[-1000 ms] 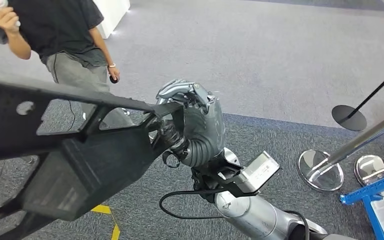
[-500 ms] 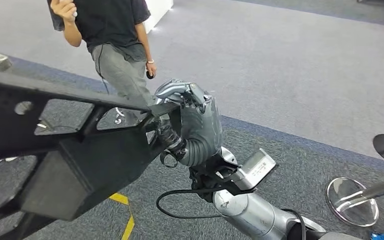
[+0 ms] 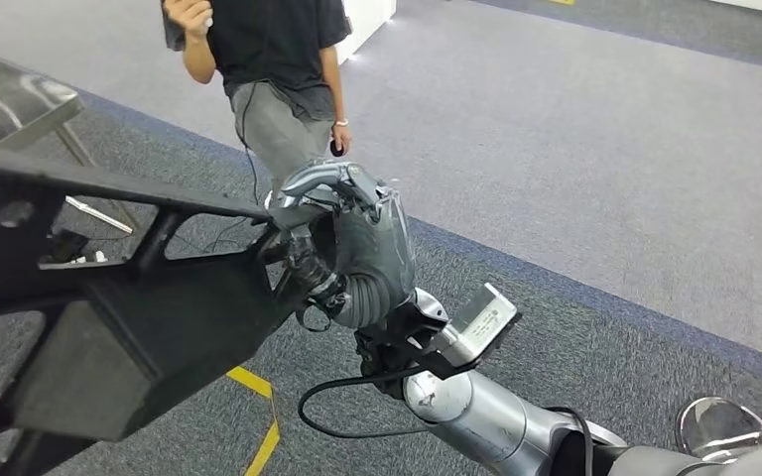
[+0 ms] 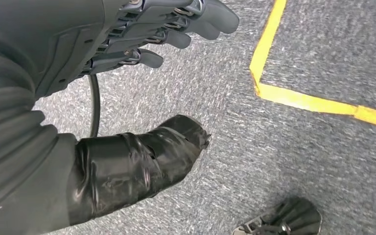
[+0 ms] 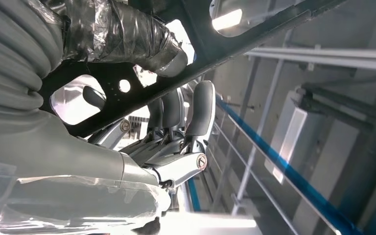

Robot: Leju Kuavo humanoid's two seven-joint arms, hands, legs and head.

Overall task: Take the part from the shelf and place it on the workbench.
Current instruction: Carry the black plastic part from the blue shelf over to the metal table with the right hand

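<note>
Right hand is clamped on one end of the part, a big black frame with cut-outs and a boxy body. We see the fingers curled over a thin bar at that end and the taped thumb tucked against it from below. In the right wrist view the same bar crosses between thumb and fingers, so we read the hold as closed around the bar, not merely resting on it.

Left hand hangs over the grey carpet near a yellow floor line. Its fingers are apart and it holds nothing.

Position: the part is off the shelf and in the air. It runs from the right hand out across the robot's left side, so nearly all of its bulk lies well away from the grasp. We see the workbench only at the far left, so we judge that this is the carry, with placement still to come.

Notes for the step:
- We judge the load as lever-heavy, so the wrist should stay firm and the turns slow.
- A person stands just beyond the hand, on the far side. The far end of the part should be swung wide of them.
- The metal workbench stands at the far left, near the part's upper bar, and needs clearance.
- Support from the free hand under the boxy body would steady the part before it is set down.
</note>
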